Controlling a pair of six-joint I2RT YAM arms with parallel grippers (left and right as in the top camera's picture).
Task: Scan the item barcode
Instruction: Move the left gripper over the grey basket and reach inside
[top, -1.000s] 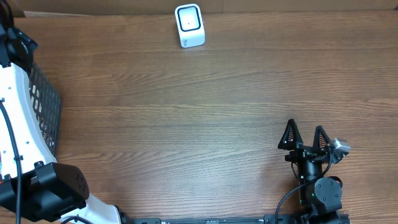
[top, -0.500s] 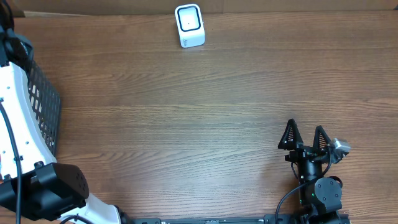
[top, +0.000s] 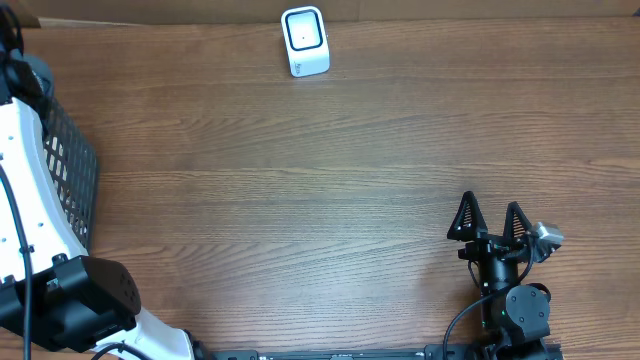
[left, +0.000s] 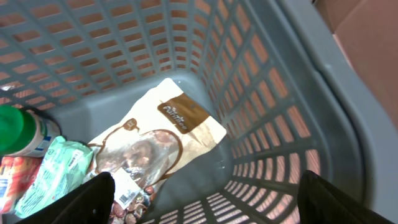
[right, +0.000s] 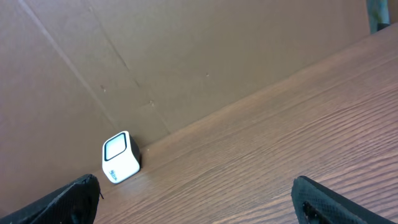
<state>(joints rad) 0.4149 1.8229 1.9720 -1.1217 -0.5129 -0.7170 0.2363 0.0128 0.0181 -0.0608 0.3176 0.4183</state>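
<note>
At the table's left edge, the left gripper (left: 205, 183) hangs over the grey mesh basket (left: 280, 93), its fingers apart and holding nothing. Below it, a brown-and-white snack pouch (left: 158, 134) lies on the basket floor, with a green packet (left: 56, 171) and a green-capped bottle (left: 18, 130) to its left. The white barcode scanner (top: 304, 41) stands far centre. The right gripper (top: 490, 207) rests near right, fingers spread.

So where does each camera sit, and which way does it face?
Overhead: above the table, looking straight down; shows scanner, basket, left arm, right gripper.
Left wrist: on the left arm, looking down into the basket at a bag; left fingers in bottom corners.
Right wrist: low over the table, facing the scanner and cardboard wall; right fingers in bottom corners.
Shared: overhead and right wrist show the scanner; overhead and left wrist, the basket.
</note>
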